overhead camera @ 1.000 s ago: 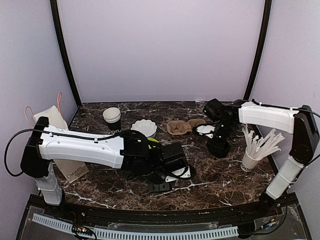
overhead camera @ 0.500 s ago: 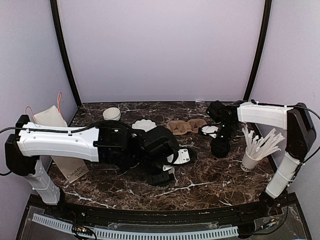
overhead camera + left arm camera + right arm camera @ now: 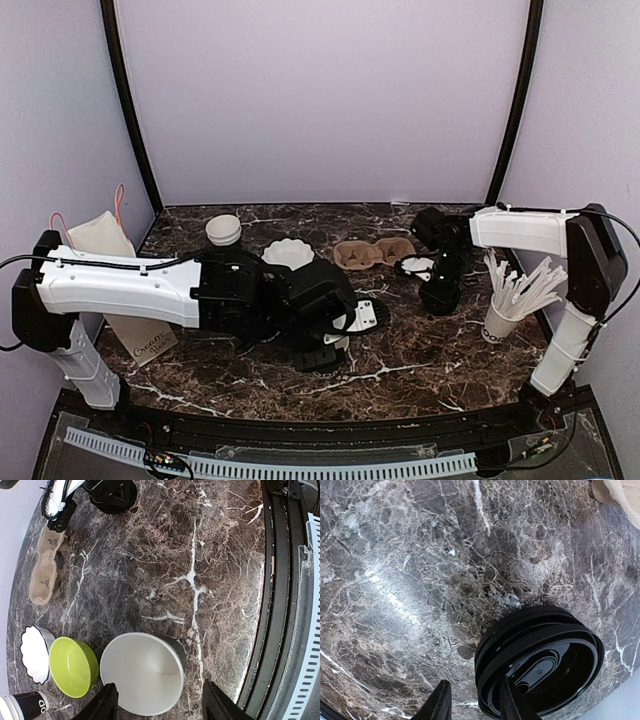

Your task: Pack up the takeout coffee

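Two grippers work over the table [image 3: 150, 555]. Left gripper [image 3: 160, 690]: jaws released, above the takeout coffee cup [image 3: 140, 675], which stands open-topped at near centre, just on the near side of a green bowl [image 3: 72, 665]. Right gripper [image 3: 472, 695]: jaws parted, the rim of a black lid stack [image 3: 540, 665] between them, at the right.

Left tool [image 3: 159, 684] spread wider, right tool [image 3: 475, 681] narrowed, left arm [image 3: 130, 285] repositioned
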`<state>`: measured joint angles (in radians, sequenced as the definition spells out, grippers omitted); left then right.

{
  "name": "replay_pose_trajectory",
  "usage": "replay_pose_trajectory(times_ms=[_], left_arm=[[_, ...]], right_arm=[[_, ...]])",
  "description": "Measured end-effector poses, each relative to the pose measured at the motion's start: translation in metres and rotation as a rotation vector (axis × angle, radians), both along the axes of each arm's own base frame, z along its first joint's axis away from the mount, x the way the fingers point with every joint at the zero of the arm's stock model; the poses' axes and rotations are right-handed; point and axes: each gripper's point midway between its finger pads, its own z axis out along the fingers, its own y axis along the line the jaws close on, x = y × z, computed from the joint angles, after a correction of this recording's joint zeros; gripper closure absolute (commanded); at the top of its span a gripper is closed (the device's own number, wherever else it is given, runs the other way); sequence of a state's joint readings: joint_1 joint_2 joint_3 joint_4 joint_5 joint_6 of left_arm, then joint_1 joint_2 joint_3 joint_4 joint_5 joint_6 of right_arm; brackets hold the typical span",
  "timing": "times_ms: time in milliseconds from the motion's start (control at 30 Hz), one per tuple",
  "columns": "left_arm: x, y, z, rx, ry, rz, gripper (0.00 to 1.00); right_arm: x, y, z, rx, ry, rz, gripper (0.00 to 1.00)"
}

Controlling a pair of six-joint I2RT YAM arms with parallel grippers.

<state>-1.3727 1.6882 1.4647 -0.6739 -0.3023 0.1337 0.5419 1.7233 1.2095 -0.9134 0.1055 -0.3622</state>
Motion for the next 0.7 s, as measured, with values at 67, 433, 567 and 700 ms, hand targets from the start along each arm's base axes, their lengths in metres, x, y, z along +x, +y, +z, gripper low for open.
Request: replay_pose_trajectory(times_ms=[67, 433, 567, 700], left_arm=[[0.0004, 0.0006, -0.0010, 0.003, -0.002, 0.002, 0.40], [0.0025, 0.0044, -0.0079, 0.013, -0.011, 0.018, 0.40], [0.0033, 0.0057, -0.0086, 0.016, -0.014, 0.023, 0.40], [0.0046, 0.0066, -0.0044, 0.007, -0.024, 0.027, 0.40]], right_arm=[[-0.0002, 0.0000, -0.0022, -0.003, 0.006, -0.002, 0.70], [0.0001, -0.0037, -0.0095, -0.013, 0.025, -0.032, 0.90], [0.0017, -0.0043, -0.0084, -0.012, 0.022, -0.040, 0.93], [0.0035, -0.0029, -0.0056, -0.007, 0.018, -0.041, 0.96]])
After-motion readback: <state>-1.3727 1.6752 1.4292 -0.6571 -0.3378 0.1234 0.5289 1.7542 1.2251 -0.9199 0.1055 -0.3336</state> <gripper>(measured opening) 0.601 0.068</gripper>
